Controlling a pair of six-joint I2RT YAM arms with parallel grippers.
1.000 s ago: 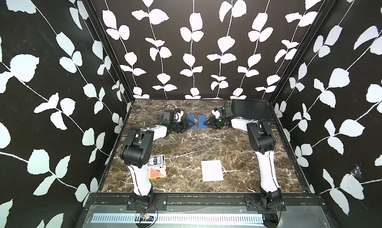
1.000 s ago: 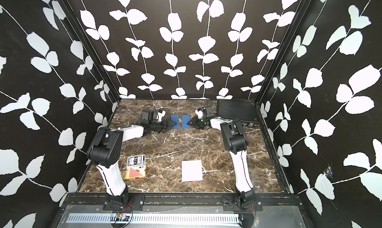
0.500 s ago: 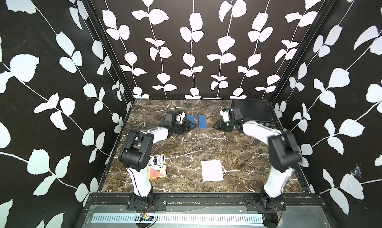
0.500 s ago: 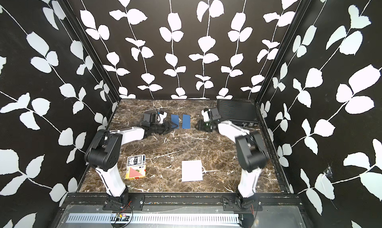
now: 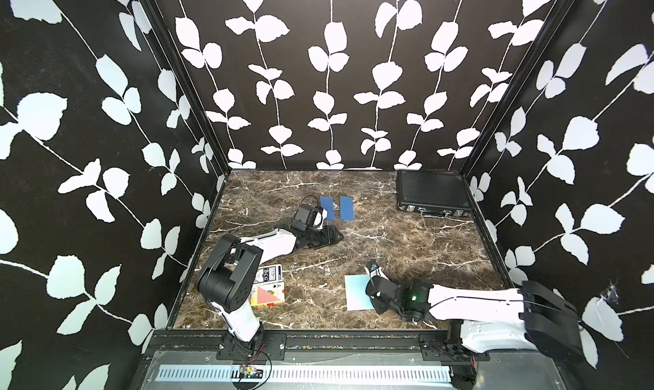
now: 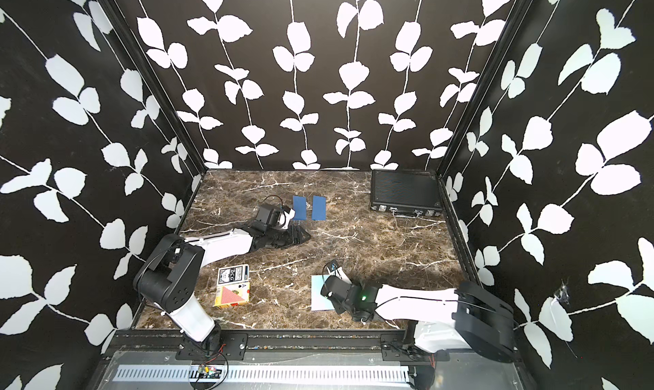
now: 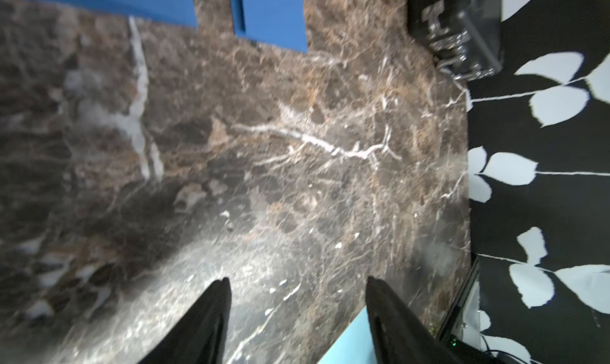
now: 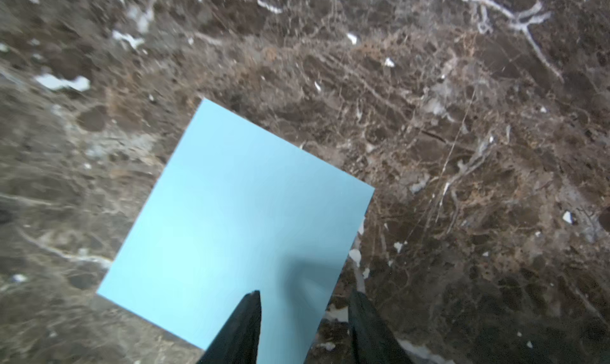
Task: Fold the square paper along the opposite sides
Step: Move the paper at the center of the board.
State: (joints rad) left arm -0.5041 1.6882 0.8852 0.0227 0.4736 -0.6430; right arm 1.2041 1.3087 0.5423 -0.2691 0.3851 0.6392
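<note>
- Square paper [image 5: 356, 292] lies flat at the counter's [image 5: 407, 236] 6 o'clock.
- Right pincer [image 8: 304, 294]: jaws apart, empty, over the paper's 3 o'clock edge.
- Left pincer [image 7: 297, 279]: jaws apart, empty, at the paper's 11 o'clock, well apart.

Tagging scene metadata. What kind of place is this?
Probably a lab robot-recording booth, not a real room: left arm and right arm mounted on a front rail, a marble-print tabletop, and leaf-print walls closing three sides.

There are two robot arms [image 5: 272, 243], and on the table [image 5: 389, 236] one square paper [image 5: 355, 292], two dark-blue strips [image 5: 327, 207], two card boxes [image 5: 269, 294], one black case [image 5: 430, 190].
</note>
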